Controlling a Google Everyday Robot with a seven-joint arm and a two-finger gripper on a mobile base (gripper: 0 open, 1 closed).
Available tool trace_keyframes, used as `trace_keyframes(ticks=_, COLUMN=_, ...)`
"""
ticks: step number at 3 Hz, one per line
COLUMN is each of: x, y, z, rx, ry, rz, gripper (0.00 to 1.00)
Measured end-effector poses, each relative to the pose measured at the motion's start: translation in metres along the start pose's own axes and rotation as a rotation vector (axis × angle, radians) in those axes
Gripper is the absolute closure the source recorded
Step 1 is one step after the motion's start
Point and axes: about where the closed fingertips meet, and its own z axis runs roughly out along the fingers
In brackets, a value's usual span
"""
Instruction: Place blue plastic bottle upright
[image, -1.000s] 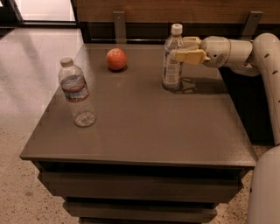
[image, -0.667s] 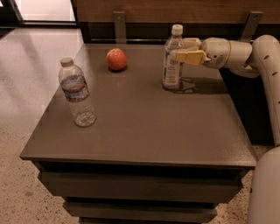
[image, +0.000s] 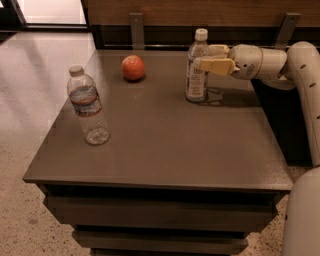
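**Nothing on the table has moved: bottle upright, grip letting go**

Nearest, at about 9 o'clock on the table (image: 165, 150), the ribbed clear bottle (image: 88, 107) stands where it stood a second ago, well apart from everything else. The middle of the tabletop lies between it and the work at the far side.

Farther back, at about 1 o'clock, the blue plastic bottle (image: 196, 75) stands upright on its base, white cap on top, in the same spot as in the earlier views. The gripper (image: 203, 56) reaches in from 3 o'clock and, as far as can be seen, is open around the bottle at its shoulder, one finger in front and one behind. Apart from the opening fingers, its pose has not changed either.

Farthest, near 11 o'clock, the round orange-red fruit (image: 133, 67) has not shifted.

With everything on the table holding still, the placing itself looks done. What seems left is to draw back toward 3 o'clock without tipping the slim bottle.
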Motion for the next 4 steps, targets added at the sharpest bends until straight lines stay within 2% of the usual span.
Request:
trace_keyframes(ticks=1, x=0.001, y=0.0, z=0.001, rx=-0.002, ry=0.001, rz=0.003, gripper=0.0)
trace_keyframes(ticks=3, x=0.001, y=0.0, z=-0.002, rx=0.0, ry=0.019, rz=-0.008, gripper=0.0)
trace_keyframes(ticks=4, x=0.003, y=0.001, z=-0.011, rx=0.009, ry=0.081, rz=-0.025, gripper=0.0)
